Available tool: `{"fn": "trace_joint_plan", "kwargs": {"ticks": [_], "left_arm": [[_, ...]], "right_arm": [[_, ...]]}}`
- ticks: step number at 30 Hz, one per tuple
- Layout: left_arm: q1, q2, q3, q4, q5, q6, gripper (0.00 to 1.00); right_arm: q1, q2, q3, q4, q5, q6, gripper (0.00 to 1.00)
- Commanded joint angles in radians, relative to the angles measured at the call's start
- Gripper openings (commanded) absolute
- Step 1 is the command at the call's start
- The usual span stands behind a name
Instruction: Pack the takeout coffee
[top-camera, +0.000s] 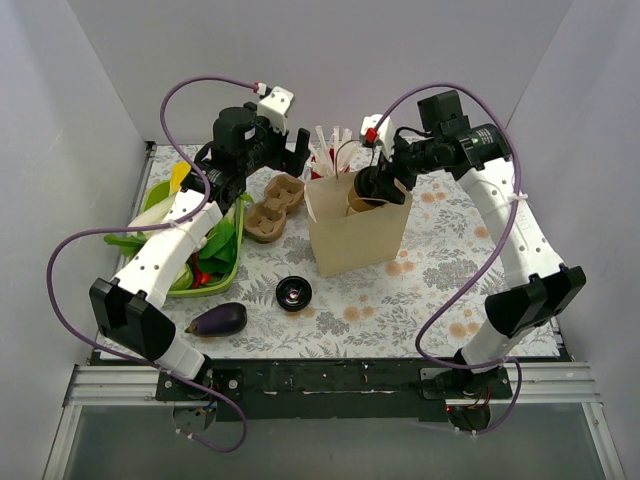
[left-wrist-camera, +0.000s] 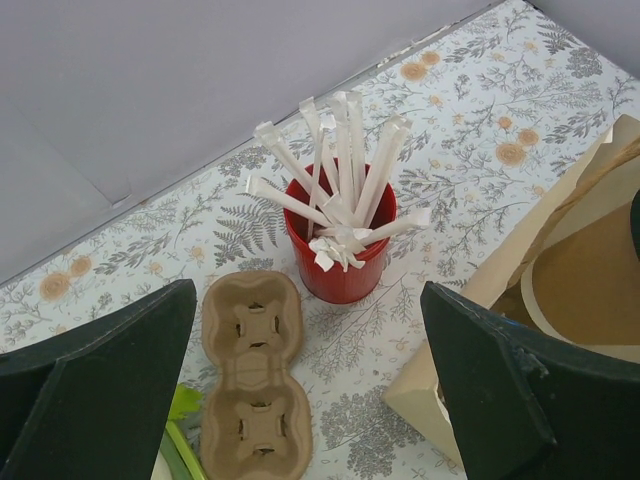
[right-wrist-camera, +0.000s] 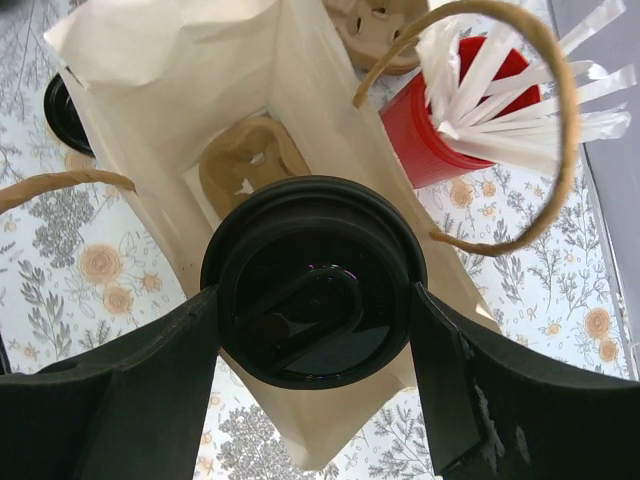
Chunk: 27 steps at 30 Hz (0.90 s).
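Right hand (right-wrist-camera: 315, 335) pinches takeout coffee (right-wrist-camera: 315, 280) at paper bag (right-wrist-camera: 150, 60) mouth; lowering and release remain. Left hand (left-wrist-camera: 308, 300) spread, bag's ten o'clock.

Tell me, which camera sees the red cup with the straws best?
The left wrist view. The red cup stands whole in the middle, nothing in front. The top view shows only a bit of it behind the paper bag. The right wrist view catches it near the edge, partly behind the bag's handle.
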<state>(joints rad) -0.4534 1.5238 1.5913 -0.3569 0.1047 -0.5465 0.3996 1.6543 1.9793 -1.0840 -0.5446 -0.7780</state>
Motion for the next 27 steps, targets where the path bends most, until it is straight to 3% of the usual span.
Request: {"fn": "trace_joint_plan", "kwargs": {"ticks": [1,11,16,27], "left_arm": [[0.007,-0.051,-0.022,0.027,0.012,0.013,0.97],[0.007,-0.054,-0.067,0.03,0.105,-0.003,0.97],[0.005,-0.053,-0.076,0.032,0.122,-0.006,0.97],[0.007,-0.036,-0.076,0.03,0.142,-0.012,0.97]], "right_arm": [[0.039,-0.071,-0.059,-0.028,0.049,-0.086,0.01],[0.133,-0.292,-0.353,-0.008,0.158,-0.165,0.01],[0.182,-0.432,-0.538,0.079,0.237,-0.216,0.01],[0.268,-0.553,-0.7,0.202,0.399,-0.421,0.01]]}}
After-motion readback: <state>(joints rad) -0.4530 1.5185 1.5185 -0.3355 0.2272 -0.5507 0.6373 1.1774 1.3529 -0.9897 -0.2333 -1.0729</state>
